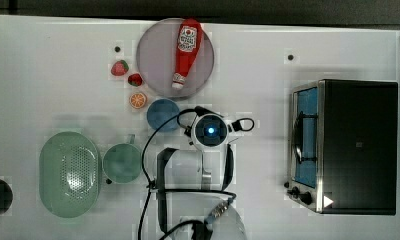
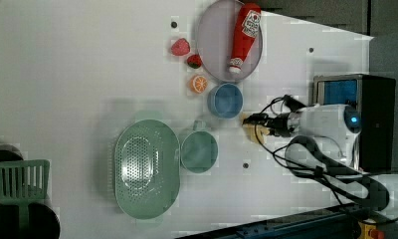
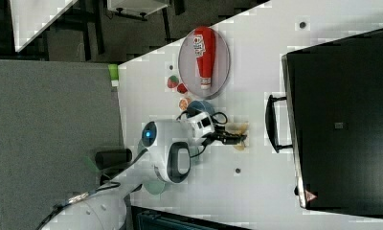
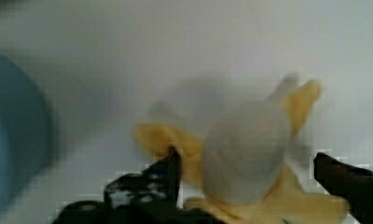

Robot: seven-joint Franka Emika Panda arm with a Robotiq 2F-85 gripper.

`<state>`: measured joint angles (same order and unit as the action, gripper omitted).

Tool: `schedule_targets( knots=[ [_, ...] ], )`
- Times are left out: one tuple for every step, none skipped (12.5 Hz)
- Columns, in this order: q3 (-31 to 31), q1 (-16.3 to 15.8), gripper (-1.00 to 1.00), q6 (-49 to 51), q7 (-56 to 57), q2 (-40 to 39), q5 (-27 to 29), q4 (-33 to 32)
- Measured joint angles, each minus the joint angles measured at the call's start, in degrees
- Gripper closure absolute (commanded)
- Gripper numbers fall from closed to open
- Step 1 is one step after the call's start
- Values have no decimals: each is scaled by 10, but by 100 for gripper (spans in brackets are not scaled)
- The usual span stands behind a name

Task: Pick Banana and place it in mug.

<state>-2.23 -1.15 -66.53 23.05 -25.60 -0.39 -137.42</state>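
The step in hand is the approach for the pick: the gripper (image 4: 247, 168) hangs over the peeled banana (image 4: 243, 154) with its jaws spread wide, one dark finger on each side of the pale fruit and nothing yet held. In the left view the banana (image 2: 251, 130) lies on the white table (image 2: 62, 74), just at the gripper's (image 2: 256, 125) tip, at about four o'clock from the blue bowl (image 2: 226, 100) and at about two o'clock from the mint-green mug (image 2: 199, 152). The next move, as I judge it, calls for a short final descent and then closing on the white core, not on the loose yellow peel flaps, which could slip. After that comes a lift and a carry toward eight o'clock in the left view, to the mug, which stands just beside the green colander (image 2: 146, 168). In the right view the arm (image 3: 168, 155) reaches out over the table with the wrist bent down, so the gripper (image 3: 233, 139) points at the tabletop.
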Motion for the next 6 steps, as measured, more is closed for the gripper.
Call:
schedule_targets(
  knots=[
    [2,0,-100,-1,4,-5,-5,-4],
    [2,0,-92,-8,5,-4,-8,-9],
    [5,1,-69,-20,5,-4,-10,-10],
    [10,3,-42,-18,5,-3,-8,-7],
    [10,0,-19,-15,5,-2,-5,-2],
    [9,-2,4,-16,5,3,5,-1]
  ],
)
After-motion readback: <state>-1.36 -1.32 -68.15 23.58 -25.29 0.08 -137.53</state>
